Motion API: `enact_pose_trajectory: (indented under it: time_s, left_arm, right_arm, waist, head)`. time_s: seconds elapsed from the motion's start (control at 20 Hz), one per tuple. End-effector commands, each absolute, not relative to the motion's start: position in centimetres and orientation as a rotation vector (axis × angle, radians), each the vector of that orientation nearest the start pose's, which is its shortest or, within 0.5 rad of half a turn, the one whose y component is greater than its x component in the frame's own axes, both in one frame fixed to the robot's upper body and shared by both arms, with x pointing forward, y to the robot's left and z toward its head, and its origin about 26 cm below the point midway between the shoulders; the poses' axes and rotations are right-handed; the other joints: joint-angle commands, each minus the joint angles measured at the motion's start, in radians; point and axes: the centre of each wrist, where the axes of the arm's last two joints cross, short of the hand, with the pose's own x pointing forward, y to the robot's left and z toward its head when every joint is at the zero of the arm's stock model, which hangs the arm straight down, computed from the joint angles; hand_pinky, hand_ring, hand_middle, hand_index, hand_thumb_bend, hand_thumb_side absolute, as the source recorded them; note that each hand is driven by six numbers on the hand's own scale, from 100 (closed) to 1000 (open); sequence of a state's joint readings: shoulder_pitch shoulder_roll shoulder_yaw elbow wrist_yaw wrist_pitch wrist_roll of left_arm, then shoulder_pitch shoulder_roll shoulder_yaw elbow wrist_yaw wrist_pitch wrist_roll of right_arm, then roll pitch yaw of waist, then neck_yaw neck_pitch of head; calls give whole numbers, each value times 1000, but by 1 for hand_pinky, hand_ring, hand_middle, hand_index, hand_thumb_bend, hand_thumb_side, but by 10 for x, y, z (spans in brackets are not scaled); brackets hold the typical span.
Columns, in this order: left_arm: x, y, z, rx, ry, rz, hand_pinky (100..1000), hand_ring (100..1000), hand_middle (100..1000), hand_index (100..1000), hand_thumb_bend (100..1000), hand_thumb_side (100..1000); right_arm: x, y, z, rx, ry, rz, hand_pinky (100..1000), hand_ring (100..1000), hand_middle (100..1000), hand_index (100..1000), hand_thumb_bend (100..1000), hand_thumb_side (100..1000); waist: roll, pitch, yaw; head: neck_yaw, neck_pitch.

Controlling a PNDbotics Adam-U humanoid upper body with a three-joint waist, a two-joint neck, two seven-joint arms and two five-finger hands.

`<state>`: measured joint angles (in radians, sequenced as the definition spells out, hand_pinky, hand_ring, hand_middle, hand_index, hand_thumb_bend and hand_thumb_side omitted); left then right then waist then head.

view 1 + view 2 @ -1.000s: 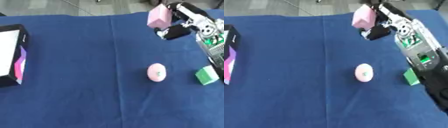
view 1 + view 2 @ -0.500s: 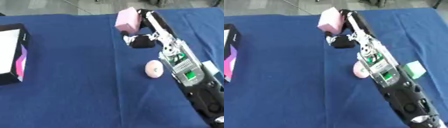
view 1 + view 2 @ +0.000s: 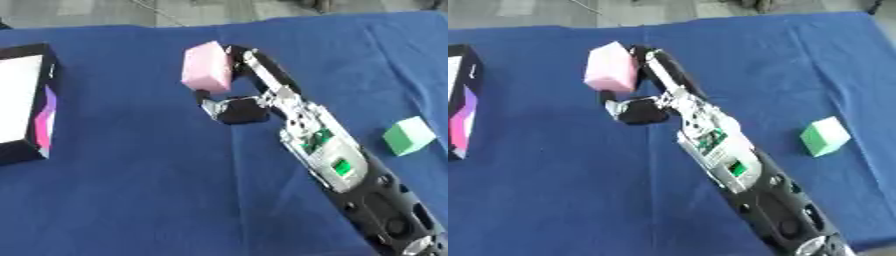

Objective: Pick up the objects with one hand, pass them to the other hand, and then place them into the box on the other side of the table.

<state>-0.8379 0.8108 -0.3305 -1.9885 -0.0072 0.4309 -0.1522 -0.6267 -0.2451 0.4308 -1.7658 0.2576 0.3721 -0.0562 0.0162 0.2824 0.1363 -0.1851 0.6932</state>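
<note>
- The right hand (image 3: 234,98) reaches in from the lower right across the middle of the table, its fingers and thumb curled round a pink block (image 3: 207,68), pinching it between them
- The pink block is a plain pale-pink box shape with flat faces, held tilted above the cloth near the table's far middle, clear of the surface
- A green cube (image 3: 409,136) lies on the cloth to the right of the arm, well apart from the hand
- A black box (image 3: 24,104) with a white inside and a purple-pink side sits at the left edge of the table, well apart from the block
- The table is covered by a dark blue cloth (image 3: 131,185); beyond its far edge a strip of grey floor shows
- The left hand shows in neither view
</note>
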Motion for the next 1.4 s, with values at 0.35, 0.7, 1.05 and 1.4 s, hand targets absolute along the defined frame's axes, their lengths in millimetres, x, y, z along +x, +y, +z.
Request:
enact_pose_trajectory:
  time_s: [0.35, 0.7, 1.05, 1.4]
  left_arm:
    - [289, 183, 352, 496, -1799, -1392, 818, 869, 842, 912, 175, 782]
    - [285, 155, 344, 569, -1650, -1514, 855, 884, 860, 922, 252, 725]
    - [282, 139, 338, 604, -1551, -1544, 873, 880, 830, 900, 391, 641]
    - [279, 128, 336, 675, -1450, -1657, 880, 873, 826, 894, 476, 556]
  right_arm:
    - [330, -92, 184, -123, -2013, 838, 796, 525, 500, 626, 100, 100]
    - [326, -78, 172, -149, -2017, 881, 792, 526, 499, 625, 100, 100]
    - [328, -74, 169, -215, -2025, 867, 790, 527, 499, 625, 100, 100]
    - [326, -69, 173, -285, -2003, 852, 789, 531, 504, 633, 100, 122]
  waist:
    - [2, -30, 10]
    - [4, -29, 24]
    - [4, -28, 31]
    - [4, -30, 36]
  head:
    - [4, 19]
    - [5, 26]
    - [16, 32]
    - [16, 41]
